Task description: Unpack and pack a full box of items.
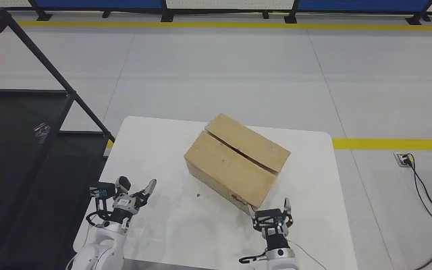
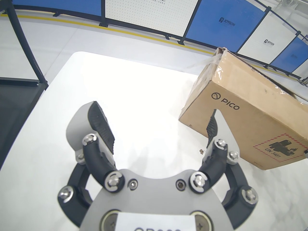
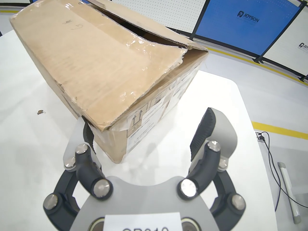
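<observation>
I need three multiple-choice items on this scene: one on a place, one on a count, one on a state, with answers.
1. Where does the brown cardboard box stand? A on the floor; B on the white table; C in a gripper.
2. How many boxes are on the table? A one; B two; C three.
3. How are the left gripper and right gripper? A both shut on the box; B only one open; C both open, empty.
Answers: 1 B, it rests on the tabletop; 2 A, a single box stands there; 3 C, both have fingers spread, holding nothing.
</observation>
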Available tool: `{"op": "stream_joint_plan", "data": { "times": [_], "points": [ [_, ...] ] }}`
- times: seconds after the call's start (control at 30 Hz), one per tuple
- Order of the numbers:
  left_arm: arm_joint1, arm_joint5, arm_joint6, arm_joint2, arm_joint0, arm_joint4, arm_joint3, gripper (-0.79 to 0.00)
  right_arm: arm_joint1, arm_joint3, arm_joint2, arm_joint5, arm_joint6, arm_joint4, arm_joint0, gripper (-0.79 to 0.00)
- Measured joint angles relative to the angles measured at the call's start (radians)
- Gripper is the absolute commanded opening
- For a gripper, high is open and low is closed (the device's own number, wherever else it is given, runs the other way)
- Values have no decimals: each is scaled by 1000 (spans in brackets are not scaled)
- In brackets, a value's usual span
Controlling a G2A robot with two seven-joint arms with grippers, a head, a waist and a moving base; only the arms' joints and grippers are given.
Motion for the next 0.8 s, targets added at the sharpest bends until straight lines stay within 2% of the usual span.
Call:
{"op": "stream_joint_plan", "data": {
  "times": [0.23, 0.43, 0.6, 0.8],
  "points": [
    [-2, 3, 5, 0, 9, 1, -5, 0, 3, 0, 51, -23, 29, 7, 2, 0],
    [-2, 12, 10, -14, 26, 5, -13, 0, 4, -32, 91, -36, 10, 48, -18, 0],
    [-1, 16, 7, -27, 44, 0, -36, 0, 13, -100, 118, -158, -21, 69, -63, 0],
    [-1, 16, 7, -26, 44, 1, -35, 0, 12, -98, 117, -136, -20, 68, -62, 0]
  ]
}}
